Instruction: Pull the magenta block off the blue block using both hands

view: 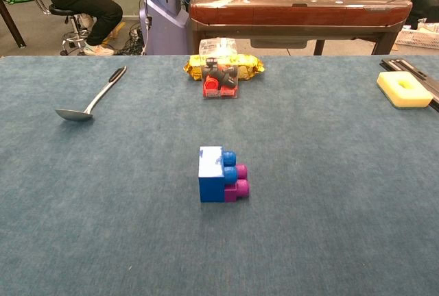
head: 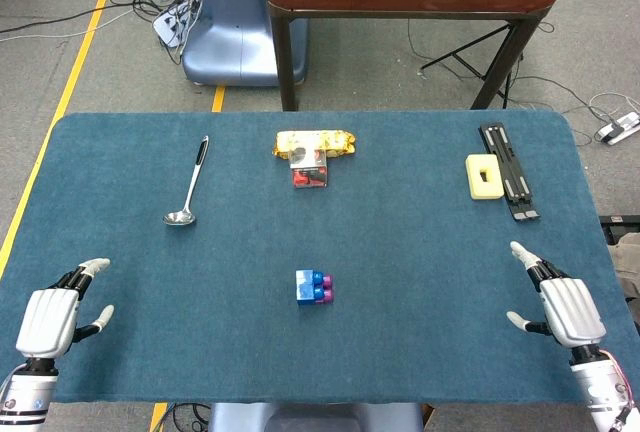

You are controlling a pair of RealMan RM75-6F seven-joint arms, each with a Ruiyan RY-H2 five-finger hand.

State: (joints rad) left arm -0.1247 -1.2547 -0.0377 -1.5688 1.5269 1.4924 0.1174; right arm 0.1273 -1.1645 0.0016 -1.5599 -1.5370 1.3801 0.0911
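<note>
Step in hand was pre-reach. The white robot left hand (head: 48,320) sat at the table's near-left corner, released, w/ nothing in it; the white robot right hand (head: 568,308) at the near-right corner, likewise. The small magenta plastic block (view: 237,185) was plugged into the right side of the bigger blue plastic block (view: 212,174), mid-table toward the near edge. Next, prob: both hands reach inward, one per block, then pull apart.
</note>
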